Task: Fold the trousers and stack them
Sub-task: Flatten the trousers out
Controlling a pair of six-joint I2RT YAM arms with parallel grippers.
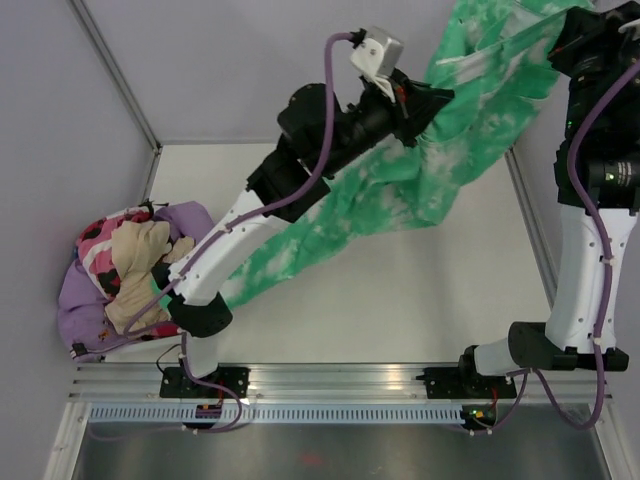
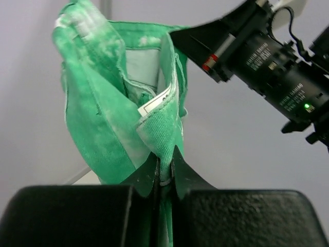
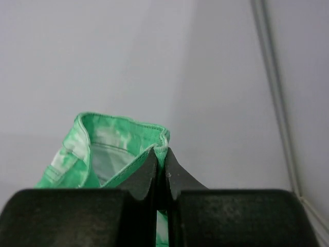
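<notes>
Trousers [image 1: 440,170]: soft woven cotton-looking stuff, bright green with cloudy white tie-dye blotches. They're held up in the air by the waistband, stretched between the two grippers. The rest hangs down and away from them, and the leg ends trail onto the table [image 1: 430,300] well below the left gripper, back toward its arm's base.

Left gripper [image 2: 163,172] is clenched tight on a fold of the waistband edge. The fabric comes up out of the pinch with a thick stitched hem. Just above its fingertips the waistband gapes open, so you see the paler, plain inside of the cloth. A small white label [image 2: 154,104] is sewn in there, but I can't make out any print on it.

Right gripper [image 3: 160,167] is also clamped shut, on another bit of waistband. The rim curls over to its left, with a seam line along the top and the same pale lining inside. From the left wrist camera the right arm [image 2: 267,62] sits above and to the right of the pinch: black housing, a red-and-white mark near the front, a green light glowing. There's fine white lettering along the body, too small to read.

Further out, far down and to the outer side of the left gripper, there's a heap of other clothes [image 1: 130,270] at the table's edge. It has something purple, a beige knit-ish piece on top, and a pink, black and white patterned one, all crumpled together. The table is matte white with an aluminium rail along the near edge.
</notes>
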